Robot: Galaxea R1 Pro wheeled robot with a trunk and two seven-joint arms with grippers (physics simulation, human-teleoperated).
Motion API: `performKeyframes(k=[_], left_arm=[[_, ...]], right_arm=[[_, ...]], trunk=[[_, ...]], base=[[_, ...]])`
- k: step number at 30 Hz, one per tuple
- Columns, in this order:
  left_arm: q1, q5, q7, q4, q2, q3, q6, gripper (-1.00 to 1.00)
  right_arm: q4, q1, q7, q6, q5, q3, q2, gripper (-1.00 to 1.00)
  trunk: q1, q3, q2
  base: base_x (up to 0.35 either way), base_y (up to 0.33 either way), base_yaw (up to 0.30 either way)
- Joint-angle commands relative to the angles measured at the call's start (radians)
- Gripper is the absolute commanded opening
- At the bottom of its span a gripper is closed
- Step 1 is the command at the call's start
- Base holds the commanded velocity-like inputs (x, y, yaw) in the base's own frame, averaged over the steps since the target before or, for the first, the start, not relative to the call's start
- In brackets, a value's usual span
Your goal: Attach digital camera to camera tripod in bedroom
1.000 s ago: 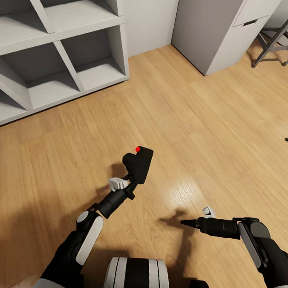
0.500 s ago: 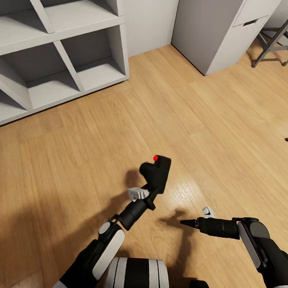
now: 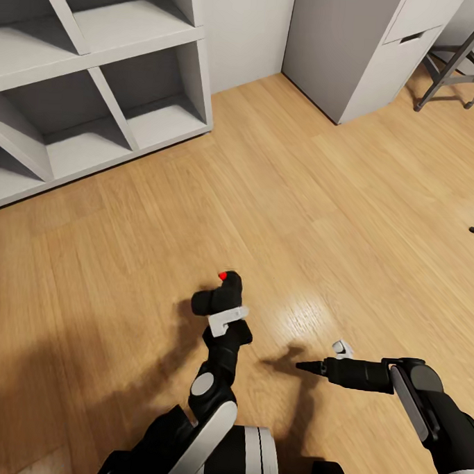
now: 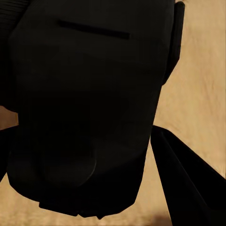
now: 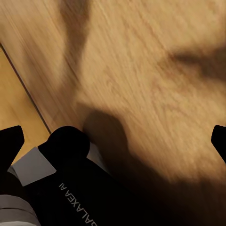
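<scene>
Your left gripper (image 3: 222, 313) is gripping the digital camera (image 3: 218, 296) above the wood floor (image 3: 349, 222). Your right gripper (image 3: 321, 359) is hanging spread apart, holding nothing.

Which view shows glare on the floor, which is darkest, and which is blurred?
Head view: a pale glare patch on the wood floor beside the digital camera. Left wrist view: darkest, the camera's black body close up. Right wrist view: soft, smeared floorboards under broad shadows.

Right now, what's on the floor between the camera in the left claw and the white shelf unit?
Nothing: the head view shows bare wood floor between the digital camera and the shelf unit.
</scene>
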Motion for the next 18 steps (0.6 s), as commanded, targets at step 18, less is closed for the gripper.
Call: performKeyframes(k=[18], left_arm=[[0.0,0.0,0.084,-0.039,-0.002,-0.081,0.001,-1.0]], right_arm=[[0.0,-0.001,0.005,0.003,0.003,-0.001,0.0,1.0]], trunk=[[-0.005,0.042,0.002]], base=[[0.0,0.0,0.0]])
